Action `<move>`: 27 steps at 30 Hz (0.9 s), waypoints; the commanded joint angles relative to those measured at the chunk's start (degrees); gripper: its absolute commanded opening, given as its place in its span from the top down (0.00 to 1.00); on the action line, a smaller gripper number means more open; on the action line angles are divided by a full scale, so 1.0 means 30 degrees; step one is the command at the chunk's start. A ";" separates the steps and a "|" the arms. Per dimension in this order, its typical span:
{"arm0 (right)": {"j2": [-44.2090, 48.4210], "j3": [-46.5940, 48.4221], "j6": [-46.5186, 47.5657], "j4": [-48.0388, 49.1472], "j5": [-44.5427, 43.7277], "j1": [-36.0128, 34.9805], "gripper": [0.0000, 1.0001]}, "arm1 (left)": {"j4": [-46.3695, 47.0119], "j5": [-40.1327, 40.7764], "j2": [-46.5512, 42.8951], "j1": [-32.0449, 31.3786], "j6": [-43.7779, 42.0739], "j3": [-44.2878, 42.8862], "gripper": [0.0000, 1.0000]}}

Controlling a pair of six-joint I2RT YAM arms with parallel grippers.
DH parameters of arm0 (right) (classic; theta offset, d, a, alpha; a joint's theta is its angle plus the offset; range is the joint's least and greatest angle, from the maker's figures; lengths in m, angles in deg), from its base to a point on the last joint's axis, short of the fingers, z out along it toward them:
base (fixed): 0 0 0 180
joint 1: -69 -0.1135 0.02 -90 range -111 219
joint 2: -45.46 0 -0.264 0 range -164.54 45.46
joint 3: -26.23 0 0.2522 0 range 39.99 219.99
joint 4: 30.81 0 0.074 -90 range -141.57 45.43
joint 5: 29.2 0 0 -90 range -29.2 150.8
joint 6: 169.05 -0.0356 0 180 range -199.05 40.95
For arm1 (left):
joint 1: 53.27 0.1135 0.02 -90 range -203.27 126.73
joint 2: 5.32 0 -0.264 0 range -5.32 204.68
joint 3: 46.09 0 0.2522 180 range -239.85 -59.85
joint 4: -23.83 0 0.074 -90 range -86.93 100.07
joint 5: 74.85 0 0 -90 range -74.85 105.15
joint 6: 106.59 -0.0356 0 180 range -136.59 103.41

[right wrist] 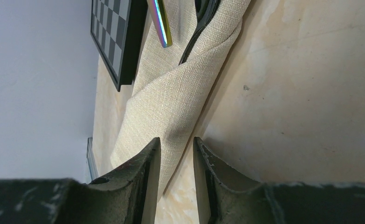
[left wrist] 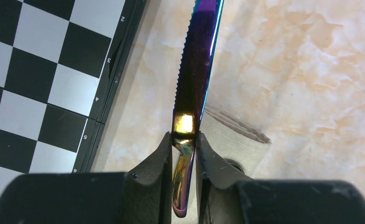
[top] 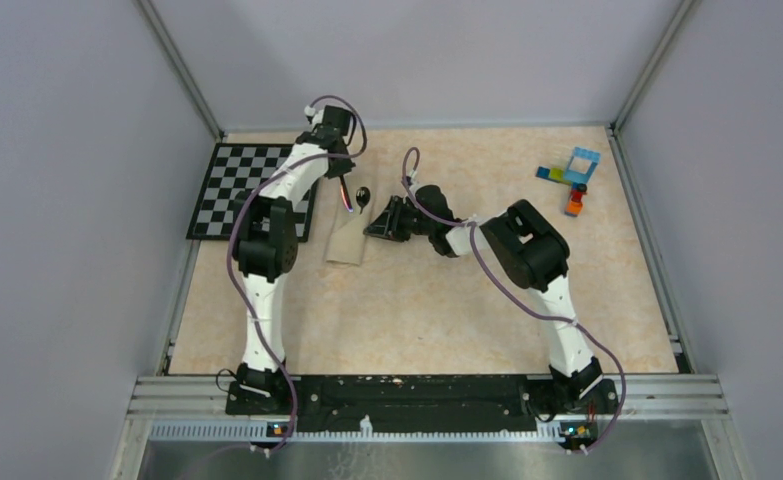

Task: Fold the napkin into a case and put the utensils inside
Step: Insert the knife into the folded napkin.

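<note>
Case of cream woven cloth is seen lying flat left of table centre, its open mouth towards 12 o'clock. It is judged soft, light and easily dragged or unfolded, so it is best pinned at a folded edge, not lifted. A black spoon is lodged in the pocket, with the bowl protruding at 12 o'clock. A rainbow-tinted serrated knife is held over the mouth. It is judged stiff, slim and slick, and best taken on the handle. The left gripper is clamped on that handle, with the blade pointing away. The right gripper is set at the case's 3 o'clock edge, jaws narrowly parted astride the fold, and a gap is seen on one side. The chequered board is noted at 10 o'clock and the toy bricks well apart at 2 o'clock, all on the marbled table.
</note>
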 commanded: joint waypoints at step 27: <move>-0.2040 0.1749 -0.1496 0.2107 0.0227 0.0432 0.64 | 0.1076 -0.2788 -0.2628 -0.1065 -0.6361 0.2275 1.00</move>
